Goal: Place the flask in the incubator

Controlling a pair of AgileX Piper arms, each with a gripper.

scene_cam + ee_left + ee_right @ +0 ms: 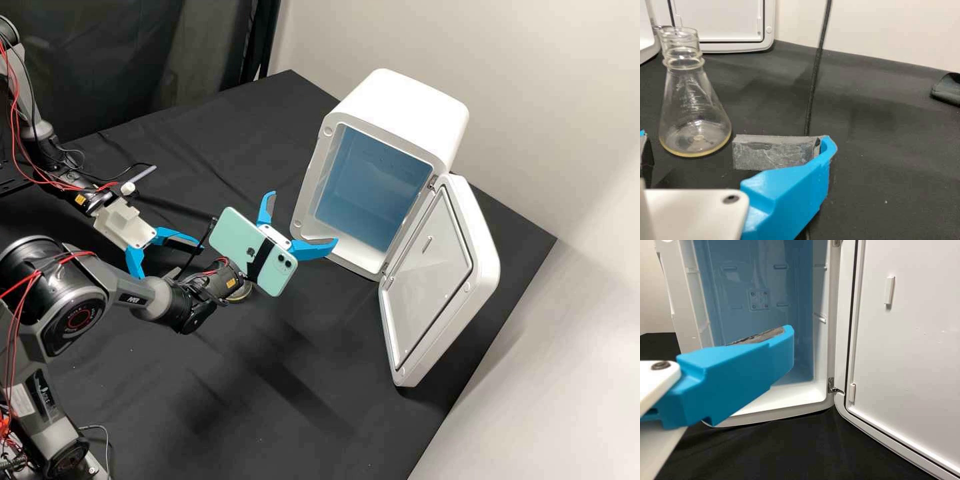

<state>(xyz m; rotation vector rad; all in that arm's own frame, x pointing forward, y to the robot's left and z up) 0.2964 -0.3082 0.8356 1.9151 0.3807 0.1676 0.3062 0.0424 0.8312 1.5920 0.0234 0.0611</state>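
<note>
Flask (690, 100): clear glass, conical, standing upright on the black worktop (267, 387). In the left wrist view it is sitting just ahead of the left gripper and in line with the gap between its fingers. The white frame of the incubator door is showing behind it. It is outside the incubator, and nothing is touching it.

Left gripper (167, 257): I am seeing its two blue fingers spread apart and holding nothing. One finger (790, 190) is lying low over the worktop, with its grey pad facing the flask. The gripper is hanging near the worktop, well apart from the incubator.

Right gripper (303, 219): its fingers are also splayed wide, with nothing between them. It is hovering just in front of the incubator's mouth. In the right wrist view one finger (735, 375) is pointing into the blue chamber. A mint-green phone (257, 250) is riding strapped to this arm's wrist.

Incubator (400, 93): a white box, sitting toward the far right of the worktop. Its door (433, 280) is hanging fully open on the right-hand hinge, exposing the pale blue interior.

In the high view I am not making out the flask with any certainty behind the right arm.
</note>
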